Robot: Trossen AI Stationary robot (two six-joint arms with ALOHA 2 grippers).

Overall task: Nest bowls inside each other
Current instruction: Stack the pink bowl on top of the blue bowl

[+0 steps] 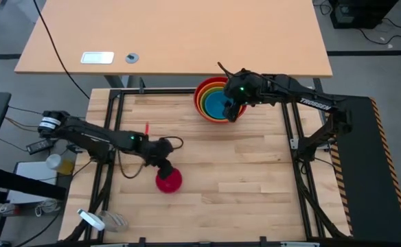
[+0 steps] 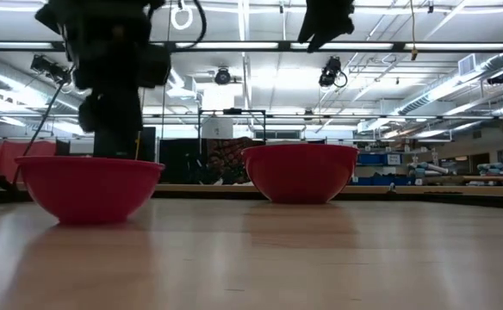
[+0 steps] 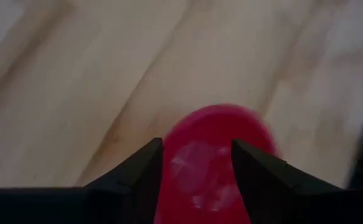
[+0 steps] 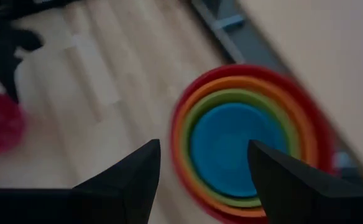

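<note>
We see the left end effector [image 3: 197, 168] just above the pink bowl's [image 1: 168, 180] rim, no grip yet; thin rim could slip on lift. Right end effector [image 4: 203, 165] hangs open over the stacked bowls [image 1: 213, 99], risking a clash at drop-off.

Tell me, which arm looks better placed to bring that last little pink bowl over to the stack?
Probably the left. Its gripper is already just over the pink bowl, fingers above the rim. The right gripper hangs open over the nested stack, far from it.
</note>
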